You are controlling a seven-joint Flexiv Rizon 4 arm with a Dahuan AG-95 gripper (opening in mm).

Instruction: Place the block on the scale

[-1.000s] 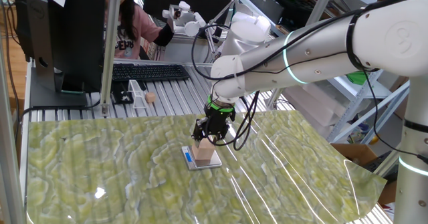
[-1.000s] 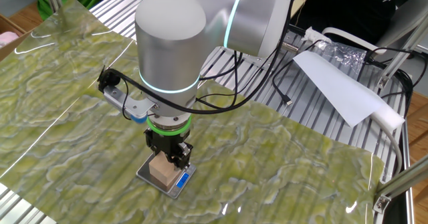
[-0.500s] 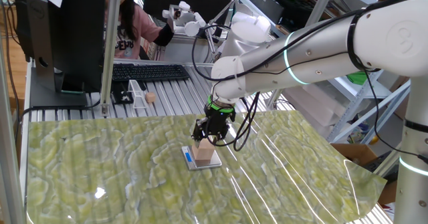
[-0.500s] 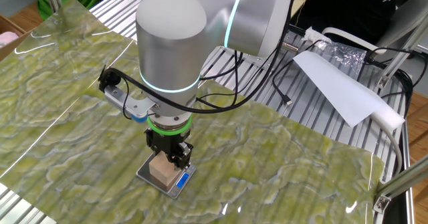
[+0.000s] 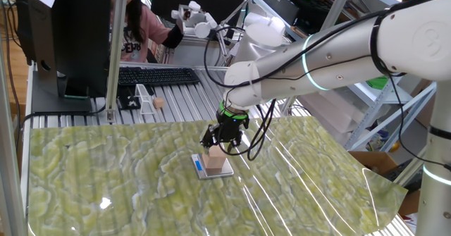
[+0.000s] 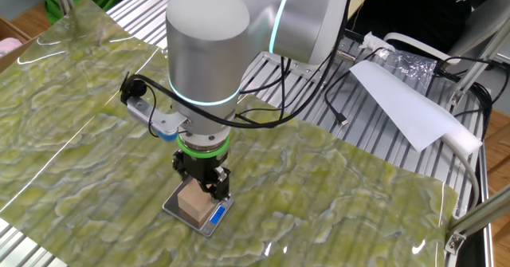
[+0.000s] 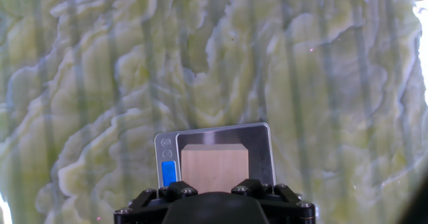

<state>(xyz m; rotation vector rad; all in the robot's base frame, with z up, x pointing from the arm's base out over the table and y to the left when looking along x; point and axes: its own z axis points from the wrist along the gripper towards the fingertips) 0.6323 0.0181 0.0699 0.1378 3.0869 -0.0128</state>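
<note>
Now block sits on scale, just below gripper.

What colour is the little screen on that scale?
Blue; the scale's display strip shows best in the hand view.

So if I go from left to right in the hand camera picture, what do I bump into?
Green mat → scale's blue display → block → scale's bare silver edge → more green mat.
</note>
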